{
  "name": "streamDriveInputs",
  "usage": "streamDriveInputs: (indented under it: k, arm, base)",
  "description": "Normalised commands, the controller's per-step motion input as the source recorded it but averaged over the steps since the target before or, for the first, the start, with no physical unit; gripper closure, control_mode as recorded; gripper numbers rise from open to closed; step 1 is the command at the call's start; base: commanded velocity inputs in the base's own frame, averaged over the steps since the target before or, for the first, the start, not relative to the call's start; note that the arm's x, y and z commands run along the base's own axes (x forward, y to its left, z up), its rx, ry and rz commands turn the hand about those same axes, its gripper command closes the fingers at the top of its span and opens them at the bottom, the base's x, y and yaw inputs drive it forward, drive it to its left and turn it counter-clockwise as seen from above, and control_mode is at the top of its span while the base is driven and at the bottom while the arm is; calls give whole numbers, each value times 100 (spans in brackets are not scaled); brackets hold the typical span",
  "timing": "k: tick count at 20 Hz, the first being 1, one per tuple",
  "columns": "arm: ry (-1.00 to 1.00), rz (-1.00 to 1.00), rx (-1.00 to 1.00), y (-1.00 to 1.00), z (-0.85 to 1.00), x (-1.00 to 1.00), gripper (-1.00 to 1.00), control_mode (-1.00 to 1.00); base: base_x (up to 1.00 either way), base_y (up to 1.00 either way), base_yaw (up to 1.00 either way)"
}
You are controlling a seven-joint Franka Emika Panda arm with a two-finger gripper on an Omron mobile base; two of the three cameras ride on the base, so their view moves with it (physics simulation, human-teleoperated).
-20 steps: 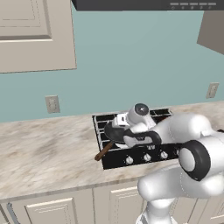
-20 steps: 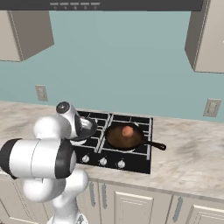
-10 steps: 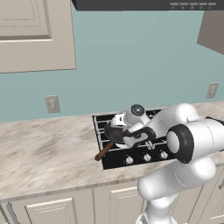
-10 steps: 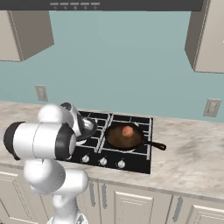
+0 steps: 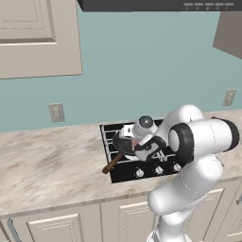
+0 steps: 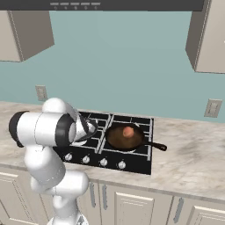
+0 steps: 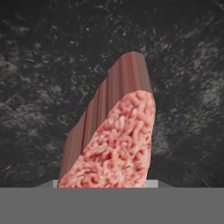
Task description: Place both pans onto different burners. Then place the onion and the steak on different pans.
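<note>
The black pan [image 5: 121, 142] with its brown wooden handle [image 5: 112, 163] sits on the cooktop's left side. My gripper [image 5: 137, 144] hangs just over it, shut on the steak [image 7: 118, 144]. The steak is a pinkish-red slab with a ridged brown edge, standing close above the pan's black floor [image 7: 43, 65]. The steak hides my fingertips in the hand view. A red bit of steak [image 5: 134, 142] shows under the hand. The reddish-brown pan [image 6: 125, 139] rests on a front burner with the onion [image 6: 128, 132] inside it.
The black four-burner cooktop [image 6: 134, 162] has silver knobs [image 6: 103, 162] along its front edge. Marble counter [image 5: 52, 165] stretches to both sides. Wall outlets [image 5: 56, 112] and upper cabinets [image 5: 33, 38] are behind. My own arm [image 6: 48, 129] blocks much of the left burners in the right base view.
The arm's elbow has risen higher in both base views. The hand has stayed over the black pan, edging slightly left. The steak remains gripped.
</note>
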Motion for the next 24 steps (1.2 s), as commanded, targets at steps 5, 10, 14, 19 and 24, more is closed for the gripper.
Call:
streamDriveInputs:
  k: [5,10,14,19,24]
  arm:
    - [0,-6,1,3,-16,18,100,-100]
    - [0,-7,4,2,-15,19,100,-100]
    - [0,-7,7,0,-25,13,100,-100]
    - [0,-6,7,0,-23,14,100,-100]
    - [0,-6,4,0,-20,12,100,-100]
  base:
    - [0,0,0]
    - [0,0,0]
    - [0,0,0]
    - [0,0,0]
    - [0,0,0]
